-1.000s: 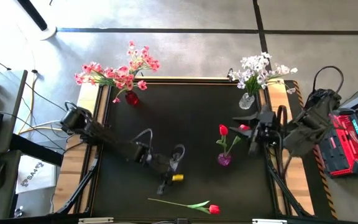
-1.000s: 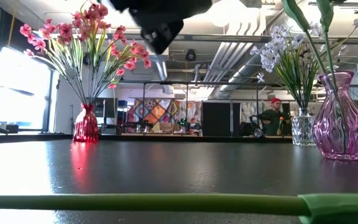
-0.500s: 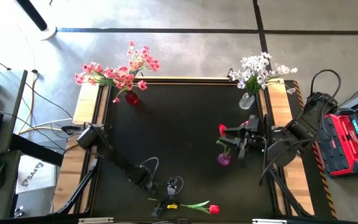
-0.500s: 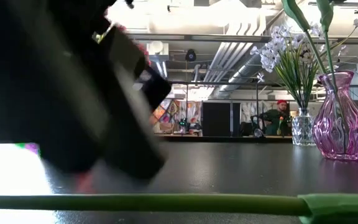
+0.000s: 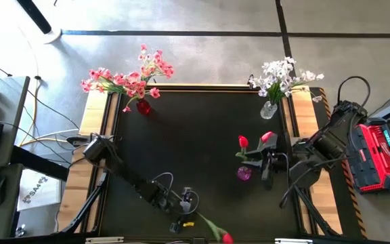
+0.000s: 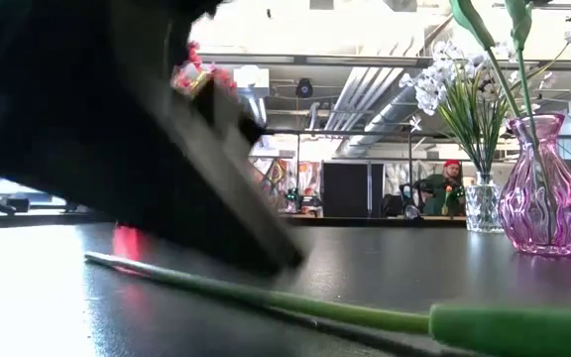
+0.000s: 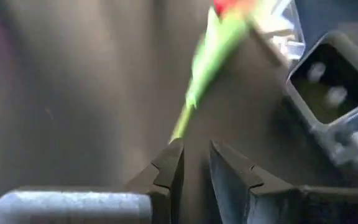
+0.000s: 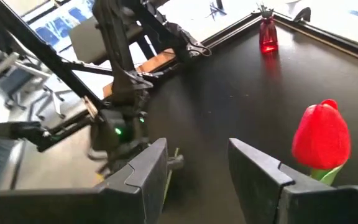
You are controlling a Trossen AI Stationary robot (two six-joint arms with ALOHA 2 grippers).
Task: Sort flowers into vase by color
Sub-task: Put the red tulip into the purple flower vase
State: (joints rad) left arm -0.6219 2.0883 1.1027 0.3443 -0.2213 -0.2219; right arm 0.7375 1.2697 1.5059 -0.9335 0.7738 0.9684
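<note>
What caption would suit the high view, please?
Left gripper reaches the loose red tulip at the near edge; right gripper hangs beside the purple vase.

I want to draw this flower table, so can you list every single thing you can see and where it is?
Pink flowers: one bunch, pink, in the red vase at the table's far left corner.
White flowers: one bunch, white, in the clear vase at the far right corner.
Purple vase: one, right of middle, holding two red tulips.
Loose tulip: one, red with green stem, lying at the near edge.
Table: one, black.
Person: one, red cap, far back in the room.
Left gripper: at the loose tulip's stem.
Right gripper: open, beside the purple vase, by one of its red tulips.
</note>
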